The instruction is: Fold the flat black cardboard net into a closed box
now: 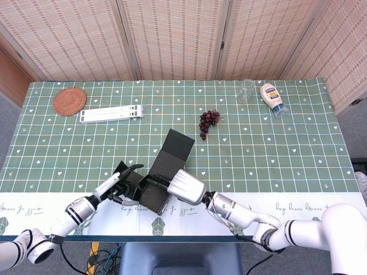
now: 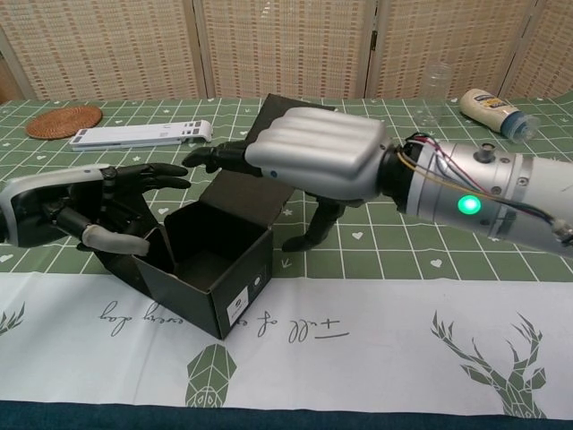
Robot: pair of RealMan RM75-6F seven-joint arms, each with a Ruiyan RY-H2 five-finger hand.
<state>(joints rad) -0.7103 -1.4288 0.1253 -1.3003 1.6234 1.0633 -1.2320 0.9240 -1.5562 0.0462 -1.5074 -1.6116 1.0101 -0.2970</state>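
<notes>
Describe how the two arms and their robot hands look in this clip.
Both arms are glossy white with rounded segments. The right robot hand has a ribbed silver-grey back shell and black fingers; its metallic wrist cuff carries a lit green indicator, with coloured wires exposed at the joint. The left robot hand has a pale grey shell, black fingers and a light thumb tip.

The box point(image 2: 210, 269) mouth lies open from above, flanked closely by left hand point(image 2: 81, 215) and right hand point(image 2: 313, 161).

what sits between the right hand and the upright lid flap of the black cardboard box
Nothing visible does. The right hand hovers right beside the raised lid flap of the black cardboard box, with open space between them.
</notes>
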